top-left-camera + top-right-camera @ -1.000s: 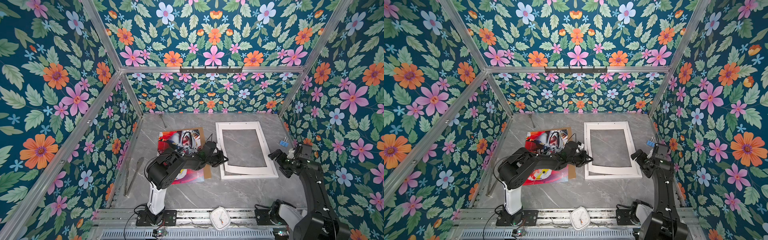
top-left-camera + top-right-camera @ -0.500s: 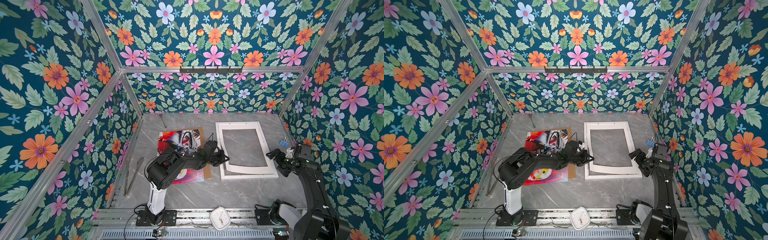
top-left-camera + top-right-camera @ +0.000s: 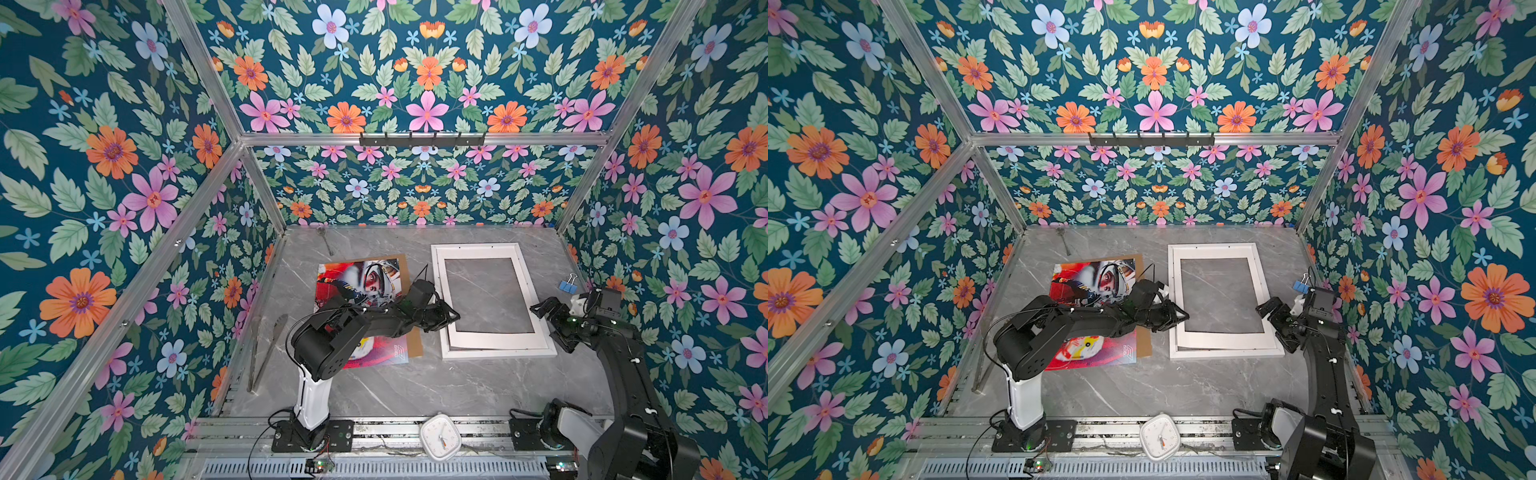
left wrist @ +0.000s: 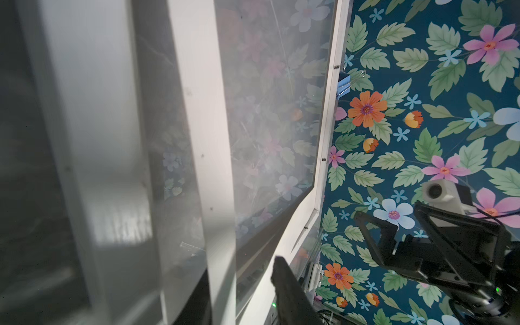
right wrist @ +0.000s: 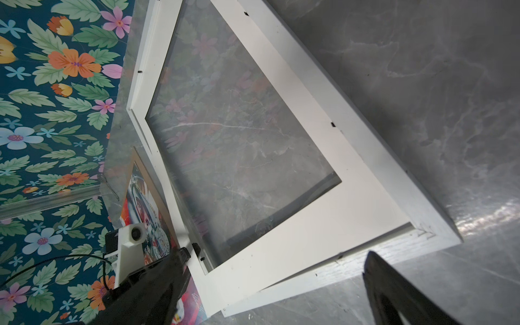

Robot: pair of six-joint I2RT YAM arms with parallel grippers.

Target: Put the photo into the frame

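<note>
Underneath everything, a grey marbled surface (image 3: 415, 386). Right of centre on it, lying flat and back-up by the look of the small tabs along its inner rim, the frame (image 3: 473, 248): white, rigid, glazed with a reflective pane, so probably the heaviest and most breakable piece here. Inside it, a white mat board (image 3: 494, 340), slightly askew, near left corner not squared to the moulding.

Left of the frame and apart from it, the photo (image 3: 361, 278): face up, red print uppermost, lying skewed on a brown backing board (image 3: 415, 345) and partly hidden under the left arm. Judged thin, light, floppy and slick. Likely to sag or crease if lifted by one corner, and to take marks on the gloss. No raised edge to pinch while flat, so best taken at the near edge, seemingly overhanging the board. Better to pinch the margin than the printed faces, ideally with support at two edges.

Left gripper (image 3: 451, 318) low at the frame's left rail beside the mat board; spread of its fingers impossible to tell from these views, nothing clearly held. Right gripper (image 3: 542, 326) just beside the frame's right rail, fingers spread wide, empty.

Smallest, a blue binder clip (image 3: 566, 286) near the right wall.
</note>
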